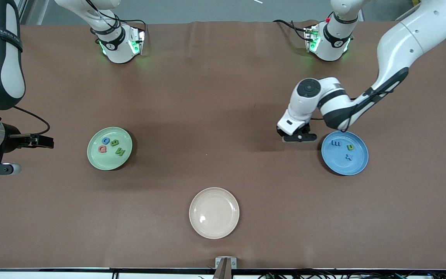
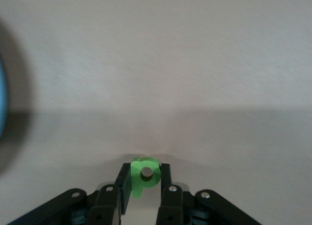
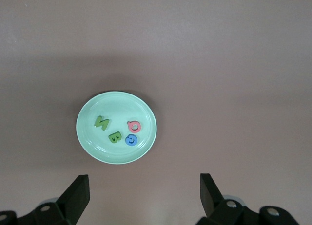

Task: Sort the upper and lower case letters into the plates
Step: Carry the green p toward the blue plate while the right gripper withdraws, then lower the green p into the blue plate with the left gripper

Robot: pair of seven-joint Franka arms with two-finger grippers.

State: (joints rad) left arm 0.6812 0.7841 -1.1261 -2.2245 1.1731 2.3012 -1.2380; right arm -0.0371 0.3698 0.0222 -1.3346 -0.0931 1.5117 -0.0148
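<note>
Nearly done: four letters sit in the mint green plate (image 1: pixel 95 155), three in the blue plate (image 1: pixel 356 164), and the left gripper (image 1: pixel 296 138), low beside it, pinches a green letter (image 2: pixel 144 176) while the right gripper (image 3: pixel 144 196) waits spread wide.

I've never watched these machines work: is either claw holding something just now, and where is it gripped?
The left gripper pinches a small green letter by its sides, beside the blue plate. The right gripper is open, empty.
</note>
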